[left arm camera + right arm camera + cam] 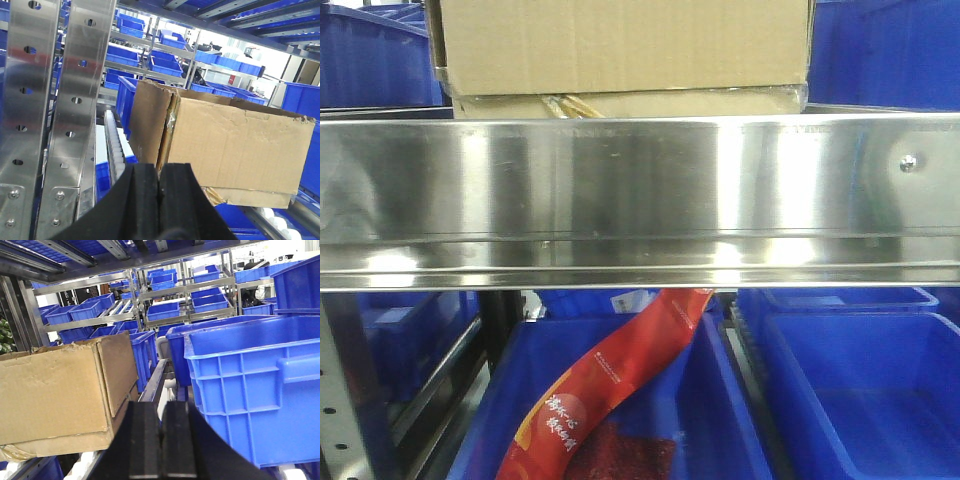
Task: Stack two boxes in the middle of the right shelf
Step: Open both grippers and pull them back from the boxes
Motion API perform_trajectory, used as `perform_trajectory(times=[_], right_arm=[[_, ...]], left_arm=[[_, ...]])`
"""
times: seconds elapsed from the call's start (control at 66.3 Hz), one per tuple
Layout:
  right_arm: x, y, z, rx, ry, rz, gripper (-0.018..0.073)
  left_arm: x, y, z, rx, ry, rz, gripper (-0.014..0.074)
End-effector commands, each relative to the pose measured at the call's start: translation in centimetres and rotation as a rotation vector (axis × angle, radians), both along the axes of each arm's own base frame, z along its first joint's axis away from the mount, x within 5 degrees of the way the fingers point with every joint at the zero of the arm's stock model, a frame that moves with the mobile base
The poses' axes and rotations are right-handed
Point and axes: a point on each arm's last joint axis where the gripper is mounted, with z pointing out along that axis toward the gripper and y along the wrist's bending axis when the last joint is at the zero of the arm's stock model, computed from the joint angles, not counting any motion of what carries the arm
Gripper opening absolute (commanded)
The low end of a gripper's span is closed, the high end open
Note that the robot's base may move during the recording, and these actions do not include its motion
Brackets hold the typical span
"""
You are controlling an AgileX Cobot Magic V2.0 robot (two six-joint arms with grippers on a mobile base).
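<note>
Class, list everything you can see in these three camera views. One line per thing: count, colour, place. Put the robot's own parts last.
Cardboard box: one, brown, open, on the shelf, its flaps folded down over its sides.
Shelf: one, shiny steel, its front rail crossing the front view.
Screw: one, silver, right end of the rail.
Blue bins: many, below the shelf, beside the box and on distant racks.
Snack bag: one, red, lying in a lower bin.
Perforated uprights: two, grey steel, left of the box.
Left tool: one, black, shut, empty, facing the box.
Right tool: one, black, shut, empty.
</note>
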Motion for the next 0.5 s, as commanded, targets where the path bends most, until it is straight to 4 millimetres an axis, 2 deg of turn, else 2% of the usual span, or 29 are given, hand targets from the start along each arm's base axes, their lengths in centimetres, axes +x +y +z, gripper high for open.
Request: perform_trajectory(times=[0.0, 0.091, 0.241, 0.332, 0.407, 0.483], right_arm=[[0.0, 0.0, -0.2, -0.011, -0.008, -0.003, -0.0162], [0.3, 0.3, -1.8, 0.063, 0.057, 0.036, -0.0162], [0.4, 0.8, -5.8, -0.153, 0.094, 0.072, -0.0162], [0.8, 1.1, -7.3, -0.262, 0.087, 0.084, -0.0162], [1.4, 1.3, -8.4, -0.319, 0.077, 0.084, -0.0162], [1.9, 1.4, -9.4, -0.291, 0.028, 0.066, -0.0162]], left_arm=[[-0.1, 0.0, 0.1, -0.008, -0.017, 0.0, -0.0111], [-0.1, 0.0, 0.1, -0.008, -0.017, 0.0, -0.0111], [-0.1, 0.0, 0.1, -0.008, -0.017, 0.0, -0.0111], [-0.1, 0.0, 0.1, -0.008, -0.017, 0.0, -0.0111], [-0.1, 0.0, 0.1, -0.009, -0.019, 0.0, -0.0111], [-0.1, 0.0, 0.1, -0.009, -0.019, 0.0, -0.0111]])
